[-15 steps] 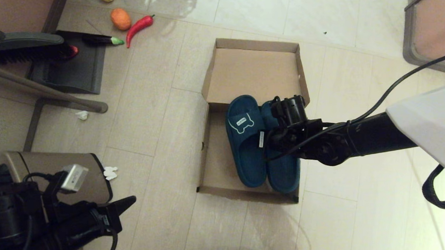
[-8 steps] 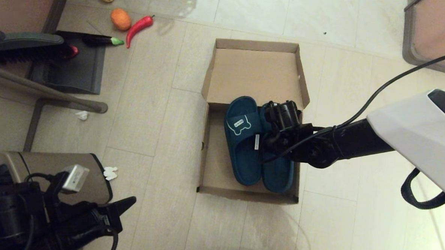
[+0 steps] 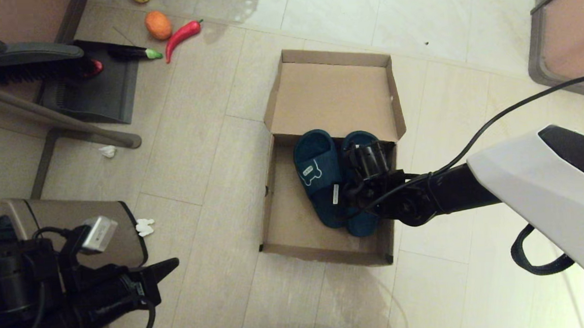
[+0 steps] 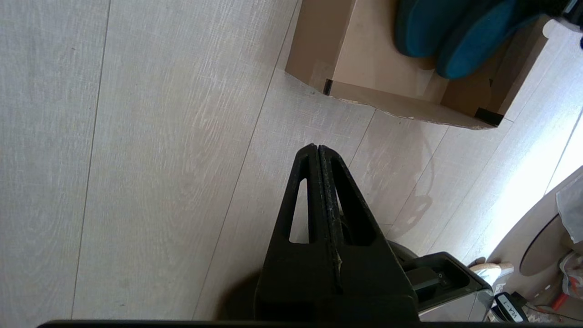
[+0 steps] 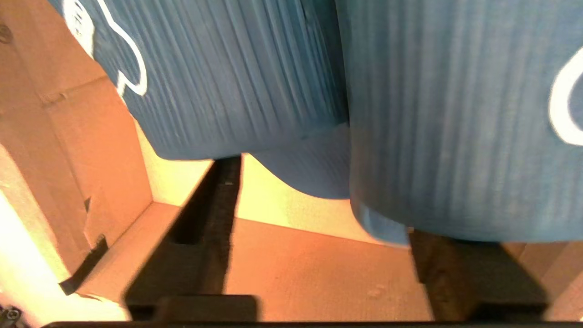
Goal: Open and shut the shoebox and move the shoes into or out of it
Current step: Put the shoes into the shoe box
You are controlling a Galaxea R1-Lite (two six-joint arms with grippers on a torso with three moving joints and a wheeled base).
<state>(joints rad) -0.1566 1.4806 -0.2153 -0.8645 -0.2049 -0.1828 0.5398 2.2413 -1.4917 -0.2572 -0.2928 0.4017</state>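
Shoebox: we see the shoebox [image 3: 294,223] on the floor [image 3: 198,153], lid flap laid open toward the far side.
Shoes: both shoes [image 3: 322,182] lie inside, side by side against the box's right wall, toes toward the lid hinge.
Right gripper: our right gripper [image 5: 319,228] reaches into the box over the shoes; its jaws are spread wide, one finger [image 5: 214,214] under the edge of each slipper, gripping nothing.
Left gripper: our left gripper [image 4: 319,182] hangs above the floor off the box's near left corner, jaws pressed together, empty.
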